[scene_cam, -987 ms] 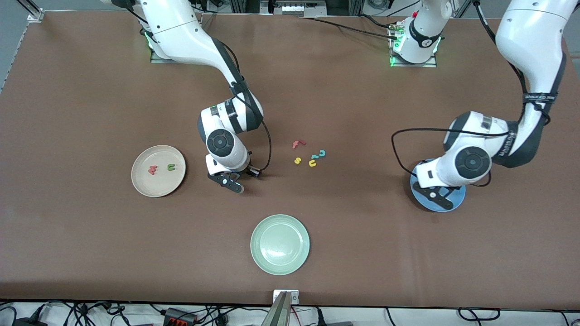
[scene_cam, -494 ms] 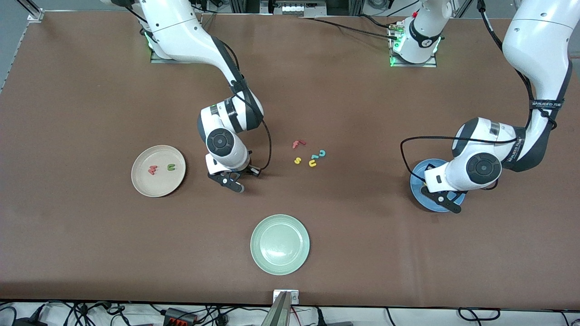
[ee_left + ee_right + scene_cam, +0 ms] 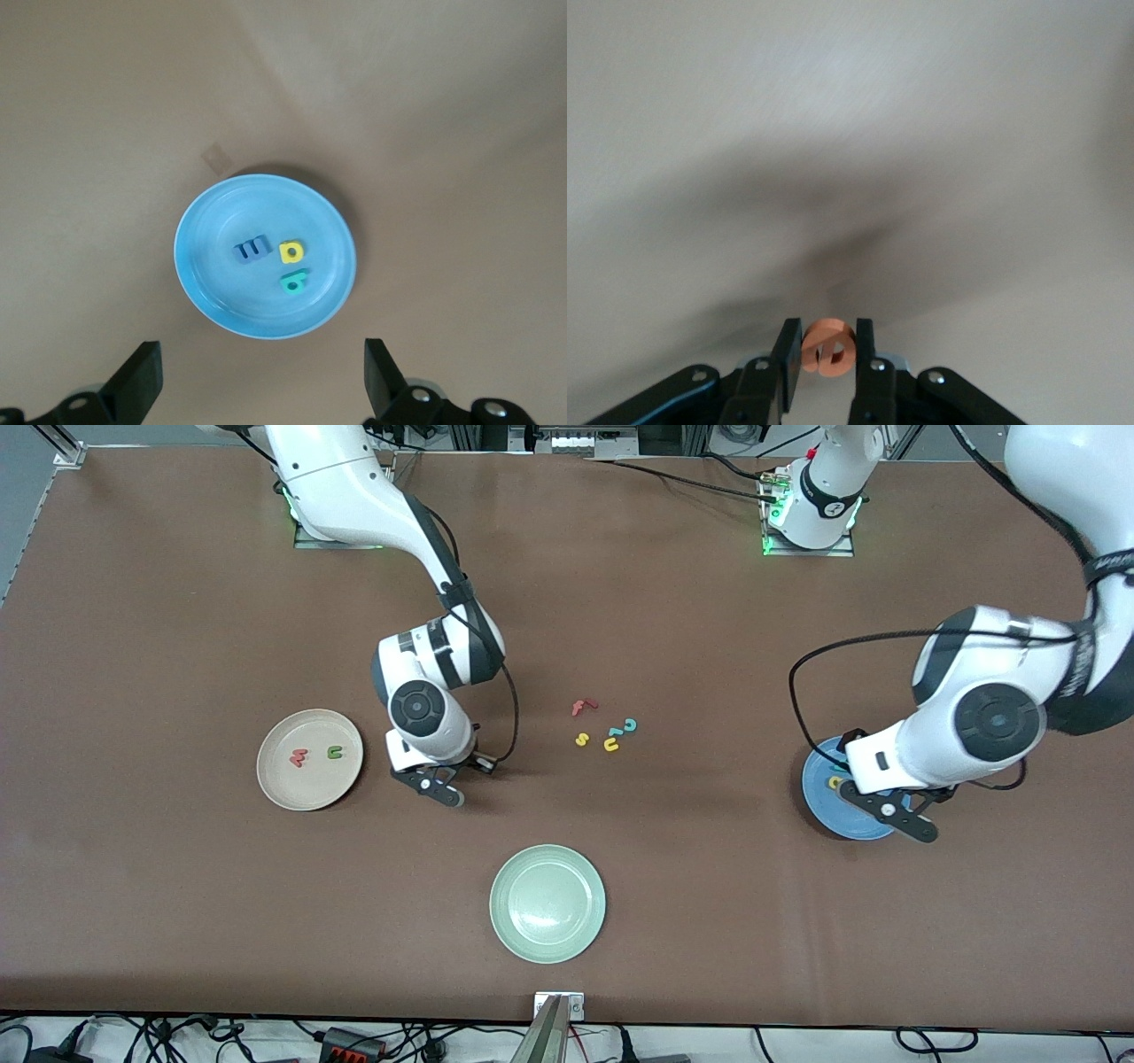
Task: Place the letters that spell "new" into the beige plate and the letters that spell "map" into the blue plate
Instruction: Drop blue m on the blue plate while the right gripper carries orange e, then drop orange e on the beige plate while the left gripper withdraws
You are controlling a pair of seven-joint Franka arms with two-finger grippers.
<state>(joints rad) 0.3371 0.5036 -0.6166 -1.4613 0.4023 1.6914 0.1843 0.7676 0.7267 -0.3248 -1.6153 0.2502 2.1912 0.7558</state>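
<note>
Front view first: the beige plate (image 3: pixel 309 759) sits toward the right arm's end of the tabletop (image 3: pixel 177 602) with the red-pink w (image 3: pixel 298 758) and the green n (image 3: pixel 334 753) lying in it, a bit apart from each other. The right gripper (image 3: pixel 440 786) hangs over bare tabletop just beside that plate. In the middle there's a small cluster of spare letters: the red f (image 3: pixel 582 707), the yellow s (image 3: pixel 581 739), the yellow u (image 3: pixel 611 745) and the teal c (image 3: pixel 630 725). The pale green plate (image 3: pixel 547 903) is nearer the camera than all that. Toward the left arm's end, the left gripper (image 3: pixel 899 815) is over the blue plate (image 3: pixel 819 806), covering a good chunk of it.

Left wrist view: looking straight down, the blue plate holds the blue m (image 3: pixel 251 249), the yellow a (image 3: pixel 291 252) and the teal p (image 3: pixel 293 282), all close together near the middle. The gripper fingers (image 3: pixel 142 376) are spread wide with nothing between them.

Right wrist view: the right gripper is clamped on the orange e (image 3: pixel 829 345), pinched edgewise between the two fingers (image 3: pixel 788 354), up off the tabletop.
</note>
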